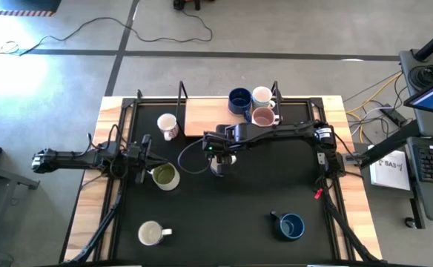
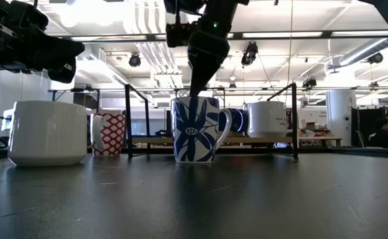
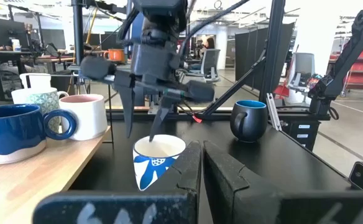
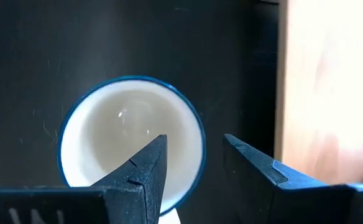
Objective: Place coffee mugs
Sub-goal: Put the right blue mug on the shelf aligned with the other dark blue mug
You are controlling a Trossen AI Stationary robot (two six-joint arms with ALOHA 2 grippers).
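A white mug with a blue flower print (image 2: pixel 195 129) stands upright on the black mat near the table's middle (image 1: pixel 220 166). My right gripper (image 4: pixel 195 142) hangs over it, pointing down and open. One finger is inside the cup and the other is outside its far rim (image 3: pixel 144 124); no touch shows. My left gripper (image 3: pixel 202 149) is shut and waits left of the olive-green mug (image 1: pixel 164 176). Dark blue (image 1: pixel 239 100), white (image 1: pixel 262 96) and pinkish (image 1: pixel 263 116) mugs stand on the wooden shelf.
A white mug with red print (image 1: pixel 168 126) stands by the shelf's left end. A white mug (image 1: pixel 151 233) and a dark blue mug (image 1: pixel 291 226) stand near the near edge. A black frame's posts (image 2: pixel 127 119) rise at the shelf. Bare mat lies between the near mugs.
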